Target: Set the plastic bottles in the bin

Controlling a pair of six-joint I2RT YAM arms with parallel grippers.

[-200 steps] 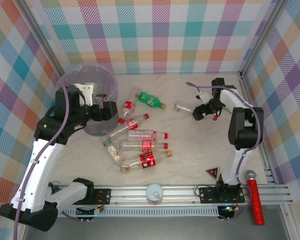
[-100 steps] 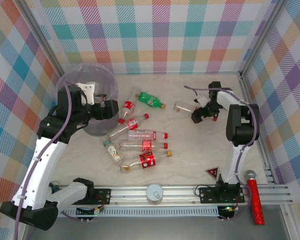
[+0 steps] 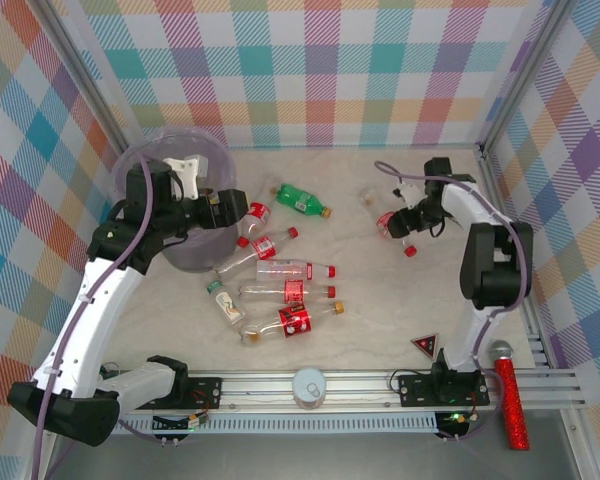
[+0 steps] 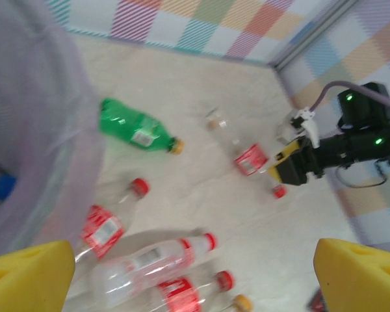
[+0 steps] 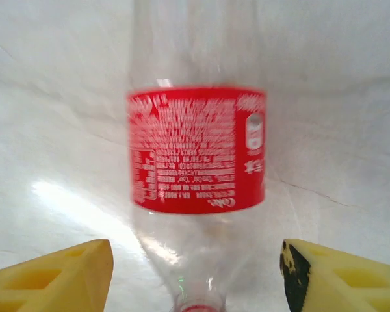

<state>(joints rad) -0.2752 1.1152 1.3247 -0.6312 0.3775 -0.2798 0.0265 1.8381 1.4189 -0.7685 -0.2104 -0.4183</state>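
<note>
Pastel plaid walls (image 3: 320,70) are enclosing the pale mottled surface (image 3: 380,310). At far left the bin (image 3: 145,145) is standing, the left hand (image 3: 232,208) hovering just beside its rim, fingers spread wide. Several plastic bottles (image 3: 280,270) are lying scattered mid-surface. The right hand (image 3: 402,226) is straddling a red-labelled bottle (image 5: 196,149), fingers spread, not touching it.

- Walls (image 3: 320,70) on three sides, covered in pastel checked cloth.
- Pale, marbled table top (image 3: 380,320), evenly lit, with soft glare in places.
- Grey metal posts (image 3: 92,95) at the back corners.
- Ribbed metal rail (image 3: 360,385) along the near edge.
</note>
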